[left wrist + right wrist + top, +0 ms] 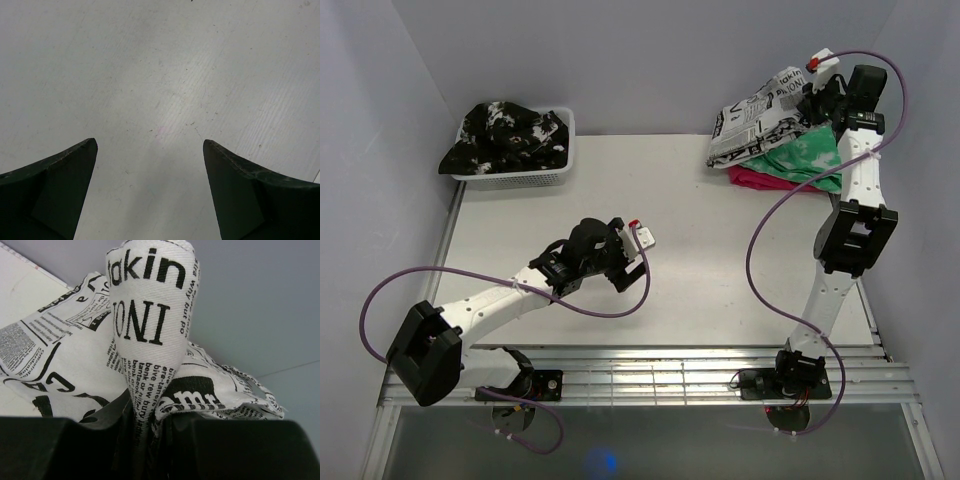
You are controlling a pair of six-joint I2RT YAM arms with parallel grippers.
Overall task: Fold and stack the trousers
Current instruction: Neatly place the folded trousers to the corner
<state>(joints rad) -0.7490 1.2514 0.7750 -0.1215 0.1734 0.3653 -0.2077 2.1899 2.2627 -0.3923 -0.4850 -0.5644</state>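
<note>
We begin with the table (720, 290): its bare top lies directly under our left gripper (150, 150), whose fingers stand well apart with nothing between them. The trousers (760, 125) sit bunched at the far right corner, resting on a green-and-white cloth (812, 155) with a pink cloth (752, 178) beneath that. One peak of the printed fabric rises straight out of our right gripper (150, 427), whose fingers are clamped on that fold. We judge the step in hand to be settling the trousers onto this stack. To do it well, we would lower the pinched fold until it lies flat. We would part the fingers only once the cloth bears its own weight, then draw back along the fingers' own line. That way neither the top layer nor the cloths below get dragged askew. Our right arm stretches long up the right edge, wrist bent inward over the pile. Our left arm lies low, elbow folded, with its fingers pointing down at the table.
</note>
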